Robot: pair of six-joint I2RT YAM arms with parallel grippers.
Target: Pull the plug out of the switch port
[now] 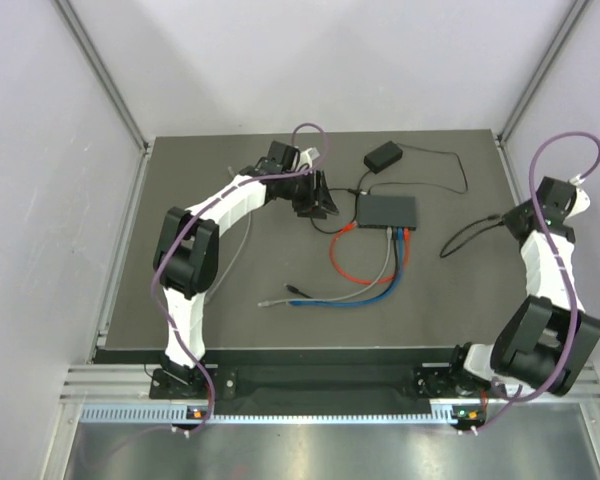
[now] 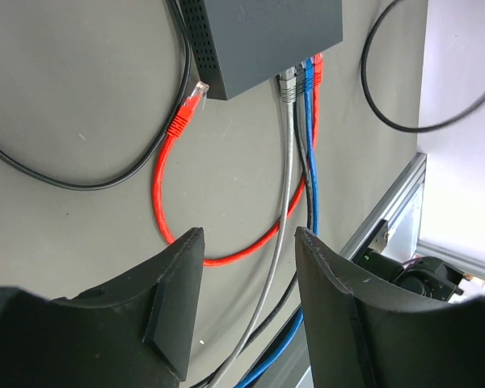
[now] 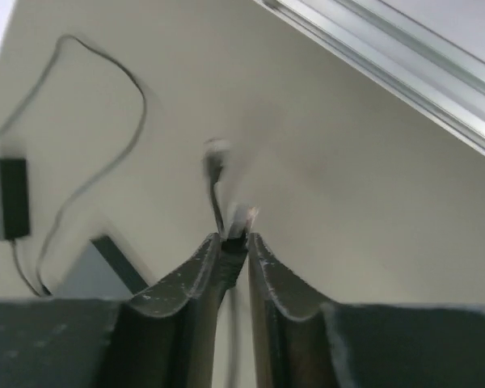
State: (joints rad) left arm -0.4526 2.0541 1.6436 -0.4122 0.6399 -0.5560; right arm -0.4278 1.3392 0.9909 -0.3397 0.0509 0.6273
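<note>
In the top view the left gripper (image 2: 249, 234) is hovering over the table (image 1: 230, 320) with its jaws apart and nothing between them. The switch (image 1: 387, 209) is lying just beside it at 3 o'clock, or at 12 o'clock in its own wrist view. The switch's long axis is running 9 to 3, and the grey, blue and red plugs (image 2: 301, 79) are sitting in its 6 o'clock edge, so a pull would be going toward 6. This arm is looking like the nearer one. The right gripper (image 3: 235, 236) is hanging well apart at 3 o'clock of the switch, its jaws drawn nearly together on the end of a black cable (image 1: 470, 232). That end is blurring in the right wrist view, and the ports themselves are hiding under the switch's edge.
</note>
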